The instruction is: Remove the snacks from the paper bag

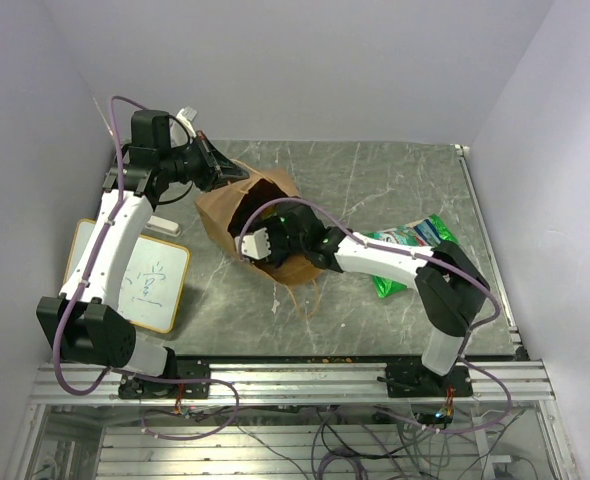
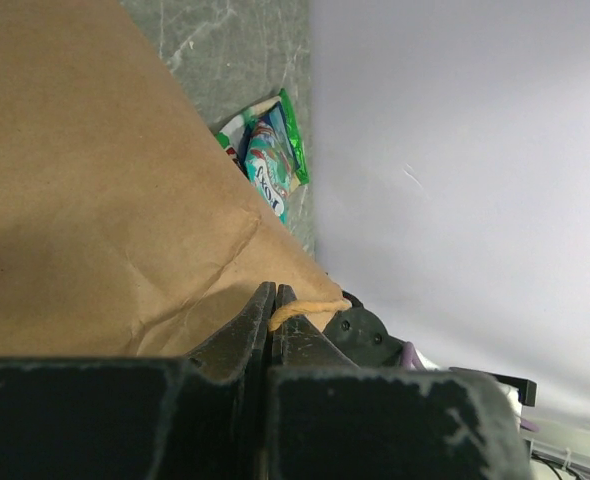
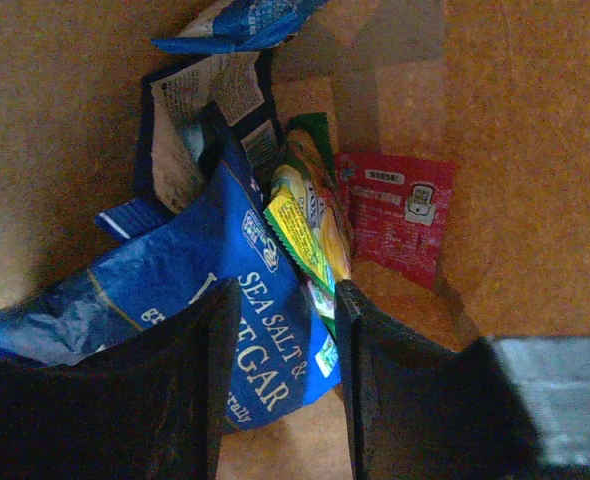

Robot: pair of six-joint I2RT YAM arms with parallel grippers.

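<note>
The brown paper bag (image 1: 225,215) lies on the table, mouth towards the right arm. My left gripper (image 1: 233,171) is shut on the bag's string handle (image 2: 303,307) at the far top edge, holding it up; the bag's side (image 2: 95,190) fills the left part of the left wrist view. My right gripper (image 1: 252,245) reaches into the bag mouth. Its jaws (image 3: 287,290) stand open astride a blue sea-salt-and-vinegar packet (image 3: 260,330). Beside that lie a yellow-green packet (image 3: 310,220), a small red packet (image 3: 395,215) and more blue packets (image 3: 235,25). A green-white packet (image 1: 407,250) lies outside on the table.
A small whiteboard (image 1: 145,280) with writing lies at the left under the left arm. Walls close in the table at the back and both sides. A metal rail (image 1: 295,380) runs along the near edge. A loose string handle (image 1: 297,300) trails in front of the bag.
</note>
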